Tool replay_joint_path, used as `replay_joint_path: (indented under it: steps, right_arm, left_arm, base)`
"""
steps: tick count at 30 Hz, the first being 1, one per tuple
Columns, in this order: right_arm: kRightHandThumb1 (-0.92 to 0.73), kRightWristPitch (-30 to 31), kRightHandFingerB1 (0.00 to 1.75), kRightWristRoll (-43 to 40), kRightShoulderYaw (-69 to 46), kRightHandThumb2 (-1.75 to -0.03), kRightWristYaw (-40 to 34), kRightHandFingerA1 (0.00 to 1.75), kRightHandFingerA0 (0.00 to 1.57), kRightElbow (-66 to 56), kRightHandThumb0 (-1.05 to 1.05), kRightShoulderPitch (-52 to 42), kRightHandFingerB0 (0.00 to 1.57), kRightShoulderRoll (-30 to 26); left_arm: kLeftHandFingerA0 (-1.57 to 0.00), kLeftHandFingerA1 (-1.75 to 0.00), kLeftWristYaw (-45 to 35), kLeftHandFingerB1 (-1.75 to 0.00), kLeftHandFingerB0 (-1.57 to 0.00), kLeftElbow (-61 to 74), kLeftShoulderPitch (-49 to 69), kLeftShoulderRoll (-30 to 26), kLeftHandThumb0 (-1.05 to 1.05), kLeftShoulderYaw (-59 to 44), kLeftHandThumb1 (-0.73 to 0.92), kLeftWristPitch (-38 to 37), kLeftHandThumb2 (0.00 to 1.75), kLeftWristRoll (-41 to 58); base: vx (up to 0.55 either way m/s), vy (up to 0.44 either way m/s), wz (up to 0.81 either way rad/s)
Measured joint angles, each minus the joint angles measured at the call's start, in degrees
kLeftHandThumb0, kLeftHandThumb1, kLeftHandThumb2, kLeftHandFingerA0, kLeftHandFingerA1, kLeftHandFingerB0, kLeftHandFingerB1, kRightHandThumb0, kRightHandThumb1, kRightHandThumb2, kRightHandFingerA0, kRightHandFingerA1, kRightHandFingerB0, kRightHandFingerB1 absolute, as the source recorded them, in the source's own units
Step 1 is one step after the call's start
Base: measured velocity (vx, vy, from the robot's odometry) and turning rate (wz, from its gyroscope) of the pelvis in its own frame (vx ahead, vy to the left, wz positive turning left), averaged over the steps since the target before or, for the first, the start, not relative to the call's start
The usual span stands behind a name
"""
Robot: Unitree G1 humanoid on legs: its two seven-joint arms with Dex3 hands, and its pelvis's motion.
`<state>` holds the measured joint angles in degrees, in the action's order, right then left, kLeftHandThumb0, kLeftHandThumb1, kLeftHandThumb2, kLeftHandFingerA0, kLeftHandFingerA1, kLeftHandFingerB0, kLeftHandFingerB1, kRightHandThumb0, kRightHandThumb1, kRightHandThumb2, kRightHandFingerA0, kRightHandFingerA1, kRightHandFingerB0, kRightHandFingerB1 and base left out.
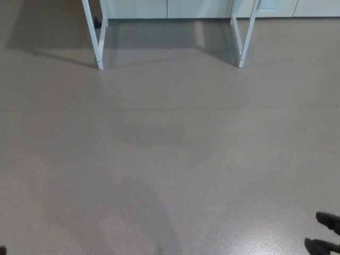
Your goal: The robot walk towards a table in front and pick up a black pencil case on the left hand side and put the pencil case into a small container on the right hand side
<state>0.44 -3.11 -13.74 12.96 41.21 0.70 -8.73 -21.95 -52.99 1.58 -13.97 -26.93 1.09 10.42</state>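
Neither the black pencil case nor the small container shows in the head view. Only the table's two white legs stand at the top, the left leg [94,33] and the right leg [244,33]; its top is out of frame. Black fingertips of my right hand [325,234] poke in at the bottom right corner, spread apart with nothing between them. A tiny black speck at the bottom left corner may be my left hand, too small to judge.
Grey floor [170,154] stretches from me to the table legs. A pale wall or cabinet base [170,8] runs along the top behind the legs. Soft shadows lie under the table.
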Motion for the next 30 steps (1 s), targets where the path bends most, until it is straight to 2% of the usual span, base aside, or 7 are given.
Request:
replay_joint_path:
  steps: [5,6,9,10,11,14,30]
  right_arm:
    - [-0.34,0.0,0.53,-2.3,-1.0,-0.81,1.8,0.58,0.28,-0.7,-0.20,-0.3,0.22,0.2]
    - [-0.35,0.0,0.53,-2.6,-1.1,-0.82,2.1,0.58,0.26,-0.7,-0.20,-0.5,0.22,0.2]
    - [-0.35,0.0,0.54,-3.2,-1.2,-0.82,2.6,0.59,0.28,-0.6,-0.21,-0.6,0.22,0.3]
    - [-0.35,0.0,0.53,-3.4,-1.2,-0.82,2.7,0.58,0.27,-0.6,-0.21,-0.6,0.22,0.3]
    - [-0.35,0.0,0.53,-3.5,-1.2,-0.82,2.8,0.58,0.26,-0.6,-0.21,-0.6,0.22,0.3]
    - [-0.35,-0.1,0.53,-3.9,-1.1,-0.82,3.1,0.57,0.25,-0.6,-0.21,-0.8,0.21,0.3]
    - [-0.36,-0.9,0.53,-4.4,-1.2,-0.82,3.4,0.60,0.31,0.1,-0.18,-2.8,0.23,0.6]
  left_arm:
    - [-0.32,-0.43,-3.5,-0.29,-0.20,0.1,-0.1,-0.2,-0.14,-1.1,0.55,-0.1,0.57,2.6]
    - [-0.26,-0.58,-4.1,-0.47,-0.08,-0.1,-0.2,-0.3,-0.13,-1.1,0.39,-0.1,0.86,3.0]
    - [-0.28,-0.59,-5.3,-0.49,-0.11,-1.6,-0.8,-0.9,-0.14,-1.1,0.39,-0.2,0.87,3.8]
    - [-0.33,-0.44,-5.5,-0.30,-0.23,-1.7,-0.9,-1.1,-0.17,-1.0,0.54,-0.3,0.56,3.9]
    - [-0.26,-0.58,-5.6,-0.48,-0.10,-1.8,-0.9,-1.1,-0.14,-1.0,0.39,-0.4,0.86,4.0]
    - [-0.32,-0.61,-6.3,-0.48,-0.10,-2.1,-0.9,-1.3,-0.14,-0.8,0.38,-0.6,0.86,4.4]
    - [-0.29,-0.59,-6.8,-0.48,-0.10,-3.3,-0.6,-1.7,-0.15,1.0,0.40,-1.6,0.87,4.5]
  base:
    - [0.00,0.000,0.00]
    - [0.00,0.000,0.00]
    - [0.00,0.000,0.00]
    - [0.00,0.000,0.00]
    - [0.00,0.000,0.00]
    - [0.00,0.000,0.00]
    - [0.18,0.111,-0.14]
